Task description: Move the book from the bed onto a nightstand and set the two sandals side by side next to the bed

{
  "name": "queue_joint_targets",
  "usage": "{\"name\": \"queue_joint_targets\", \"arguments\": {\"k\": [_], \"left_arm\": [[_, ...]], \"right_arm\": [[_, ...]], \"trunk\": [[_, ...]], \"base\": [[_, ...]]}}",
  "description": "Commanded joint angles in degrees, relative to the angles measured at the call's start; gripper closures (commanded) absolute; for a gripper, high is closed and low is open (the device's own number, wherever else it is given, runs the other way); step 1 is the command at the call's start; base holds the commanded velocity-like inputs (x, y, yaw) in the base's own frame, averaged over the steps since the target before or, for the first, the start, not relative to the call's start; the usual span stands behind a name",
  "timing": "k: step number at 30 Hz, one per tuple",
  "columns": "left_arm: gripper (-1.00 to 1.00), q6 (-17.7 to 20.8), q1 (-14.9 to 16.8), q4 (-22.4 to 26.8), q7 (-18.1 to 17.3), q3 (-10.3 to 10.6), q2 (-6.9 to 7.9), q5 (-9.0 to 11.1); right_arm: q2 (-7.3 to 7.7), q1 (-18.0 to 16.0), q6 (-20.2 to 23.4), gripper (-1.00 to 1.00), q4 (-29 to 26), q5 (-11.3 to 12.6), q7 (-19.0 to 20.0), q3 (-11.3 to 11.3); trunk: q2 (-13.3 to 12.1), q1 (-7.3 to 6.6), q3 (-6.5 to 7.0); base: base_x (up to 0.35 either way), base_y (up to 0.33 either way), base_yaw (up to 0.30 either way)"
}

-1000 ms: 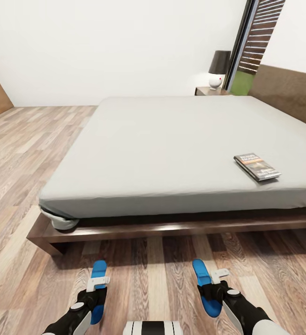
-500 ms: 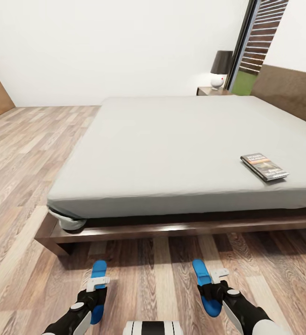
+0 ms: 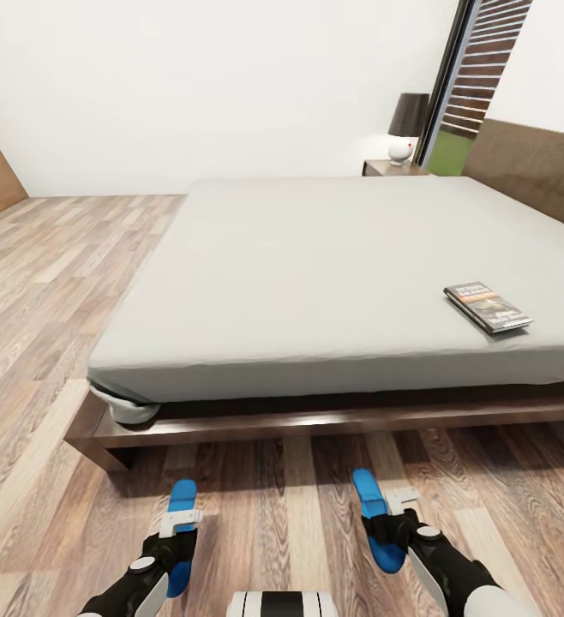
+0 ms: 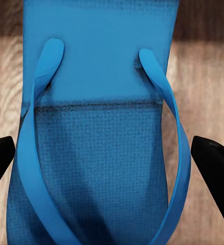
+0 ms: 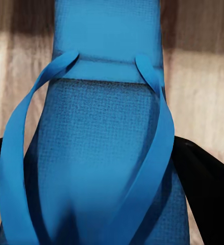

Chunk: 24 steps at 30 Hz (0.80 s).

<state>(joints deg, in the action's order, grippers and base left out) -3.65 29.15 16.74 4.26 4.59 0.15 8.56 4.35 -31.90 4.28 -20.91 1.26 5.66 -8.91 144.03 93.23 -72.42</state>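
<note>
Left gripper [image 3: 179, 536] grasps blue sandal [image 3: 181, 514]; right gripper [image 3: 391, 524] grasps other sandal [image 3: 373, 514]; book [image 3: 487, 307] on bed [image 3: 316, 274].

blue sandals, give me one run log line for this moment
left hand: holds blue flat sandal | right hand: holds second blue sandal | dark paperback book: on grey bed

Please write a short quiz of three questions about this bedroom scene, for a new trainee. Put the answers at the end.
1. True or false: the book lies on the floor.
2. What does each gripper hold? A) a lamp B) a blue sandal C) nothing
3. Fill in: the nightstand with the lamp stands on the far side of the ____.

Key
1. False; it lies on the bed.
2. B; the left gripper holds the left sandal, the right gripper the right sandal.
3. bed
</note>
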Motion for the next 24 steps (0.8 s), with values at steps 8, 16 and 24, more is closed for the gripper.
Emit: {"name": "queue_joint_targets", "arguments": {"k": [8, 16, 24], "left_arm": [[1.00, -0.22, 0.03, -0.04, 0.34, 0.45, 0.03, 0.58], [1.00, -0.22, 0.03, -0.04, 0.33, 0.44, 0.03, 0.58], [1.00, -0.22, 0.03, -0.04, 0.35, 0.48, 0.04, 0.58]], "right_arm": [[0.00, 0.08, 1.47, 1.00, -0.96, 0.17, 0.09, -0.22], [-0.04, 0.08, 5.85, 1.00, -1.57, 0.14, 0.12, -0.23], [-0.05, 0.08, 6.32, 1.00, -1.86, 0.14, 0.14, -0.23]], "trunk": [[0.01, -0.01, -0.04], [0.01, -0.01, -0.04], [0.01, -0.01, -0.04]], "base": [[0.000, 0.000, 0.000], [0.000, 0.000, 0.000], [0.000, 0.000, 0.000]]}}
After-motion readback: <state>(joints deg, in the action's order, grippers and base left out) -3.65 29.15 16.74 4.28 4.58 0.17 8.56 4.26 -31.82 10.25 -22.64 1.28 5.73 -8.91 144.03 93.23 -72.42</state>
